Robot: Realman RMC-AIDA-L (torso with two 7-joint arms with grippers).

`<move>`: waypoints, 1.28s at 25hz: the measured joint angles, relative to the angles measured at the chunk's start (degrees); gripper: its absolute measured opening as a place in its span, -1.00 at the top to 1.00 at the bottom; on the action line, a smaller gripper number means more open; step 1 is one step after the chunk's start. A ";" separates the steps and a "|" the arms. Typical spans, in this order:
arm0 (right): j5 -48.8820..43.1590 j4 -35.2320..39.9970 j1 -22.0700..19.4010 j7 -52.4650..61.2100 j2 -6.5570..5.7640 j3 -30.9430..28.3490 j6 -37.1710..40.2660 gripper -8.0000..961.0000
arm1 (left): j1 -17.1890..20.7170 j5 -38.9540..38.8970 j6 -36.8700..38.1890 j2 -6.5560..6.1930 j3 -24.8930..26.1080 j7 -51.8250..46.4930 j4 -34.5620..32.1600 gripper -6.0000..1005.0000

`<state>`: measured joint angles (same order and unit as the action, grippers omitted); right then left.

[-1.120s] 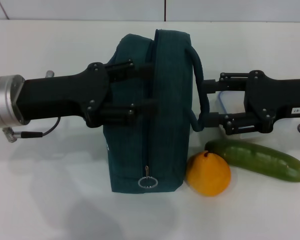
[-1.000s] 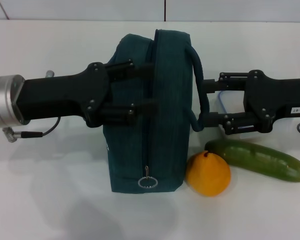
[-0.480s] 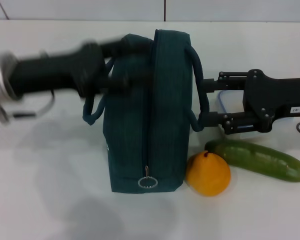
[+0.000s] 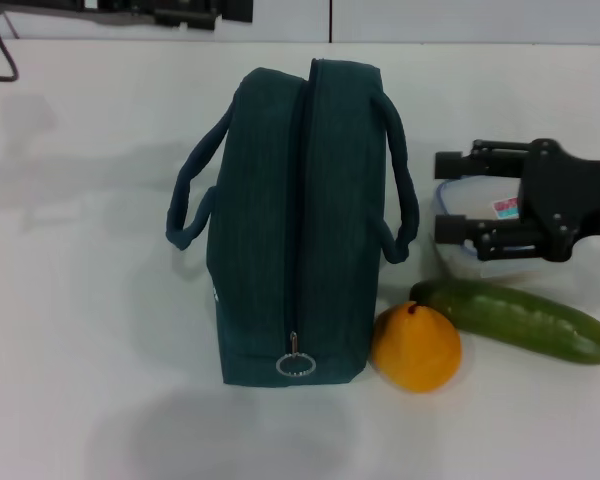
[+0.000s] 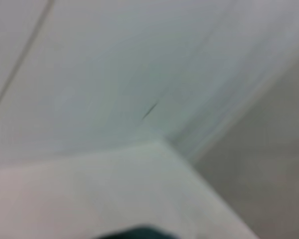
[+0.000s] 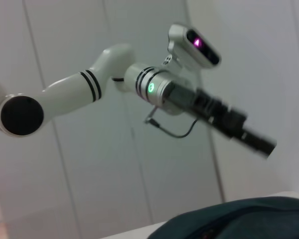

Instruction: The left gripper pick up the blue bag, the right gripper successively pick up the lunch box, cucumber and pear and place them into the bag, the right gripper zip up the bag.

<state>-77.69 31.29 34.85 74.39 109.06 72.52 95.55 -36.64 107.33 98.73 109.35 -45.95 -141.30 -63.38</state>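
Up at the far left edge of the head view, just the left gripper [image 4: 185,12], high and well apart from everything; cannot tell whether open or closed.

At centre, standing upright on the white table [image 4: 90,330]: the blue bag [image 4: 280,200], zip looking closed along its top, ring pull [image 4: 295,365] at the near end. Soft fabric, likely light and floppy, so best taken by a thick cord handle [image 4: 188,205], not the walls. Plenty of bare room on that left side for an approach.

Just right of the bag, touching or nearly so: the pear [image 4: 416,347]. Round, smooth, probably prone to rolling; grip across the middle.

Beside it, the cucumber [image 4: 517,319], glossy and likely slippery; take mid-length.

Behind the cucumber, near the bag's right handle: the lunch box [image 4: 458,245], thin, stiff plastic, probably light; squeeze gently across the walls. Above it, the right gripper [image 4: 446,195], jaws spread wide, holding nothing. Tight quarters here between handle, box and cucumber.
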 joint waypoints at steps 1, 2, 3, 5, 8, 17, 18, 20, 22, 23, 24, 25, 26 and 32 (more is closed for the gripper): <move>0.00 0.00 -0.26 -0.14 -0.07 -0.43 0.00 -0.51 | -1.12 2.70 0.20 -0.48 -0.39 -3.55 -0.12 -0.72; 0.00 0.00 -0.71 -0.35 -0.18 -1.11 0.00 -0.50 | -1.67 4.65 0.26 -0.62 -0.51 -5.42 -0.36 -0.72; 0.00 0.00 -0.94 -0.47 -0.23 -1.49 0.01 -0.50 | -2.47 7.66 0.38 -0.72 -0.68 -8.30 -0.79 -0.72; 0.00 0.00 -1.30 -0.54 -0.41 -2.13 0.01 -0.50 | -3.17 10.91 0.81 -0.84 -1.14 -11.70 -1.03 -0.72; 0.00 -0.02 -1.76 -0.57 -0.72 -2.55 -0.02 -0.49 | -3.76 14.01 2.07 -1.02 -2.57 -15.63 -0.57 -0.72; 0.00 -0.56 -2.68 -1.85 -1.10 -4.01 -0.66 -0.47 | -4.22 16.23 4.64 -0.45 -5.83 -21.72 0.71 -0.71; -0.01 -0.59 -2.75 -1.87 -1.14 -4.01 -0.66 -0.47 | -4.30 16.34 4.71 -0.38 -6.35 -22.12 0.72 -0.71; -0.10 -0.56 -3.00 -1.91 -1.14 -4.02 -0.66 -0.47 | -4.43 16.58 4.74 -0.23 -7.57 -22.91 0.72 -0.71; -0.37 -0.35 -3.35 -2.01 -1.11 -4.04 -0.66 -0.46 | -4.52 17.49 4.71 0.08 -8.44 -23.37 0.72 -0.71; -0.44 -0.32 -3.43 -2.07 -1.09 -4.04 -0.66 -0.46 | -4.62 18.07 4.69 0.28 -8.58 -23.45 0.72 -0.71; -0.50 -0.32 -3.50 -2.25 -1.02 -4.05 -0.66 -0.46 | -4.82 18.90 4.68 0.60 -8.66 -23.52 0.70 -0.71; -0.53 -0.32 -3.64 -2.40 -0.96 -4.06 -0.66 -0.46 | -5.05 19.54 4.67 0.86 -8.67 -23.53 0.66 -0.71; -0.55 -0.33 -3.80 -2.55 -0.90 -4.06 -0.64 -0.45 | -5.40 20.19 4.66 1.01 -8.68 -23.54 0.64 -0.71; -0.54 -0.48 -4.39 -2.74 -0.63 -4.06 -0.45 -0.44 | -6.74 21.76 4.06 1.50 -8.61 -22.56 0.71 -0.60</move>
<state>-78.23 30.81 30.46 71.65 108.43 68.46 95.11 -43.38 129.09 102.80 110.86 -54.56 -163.86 -62.67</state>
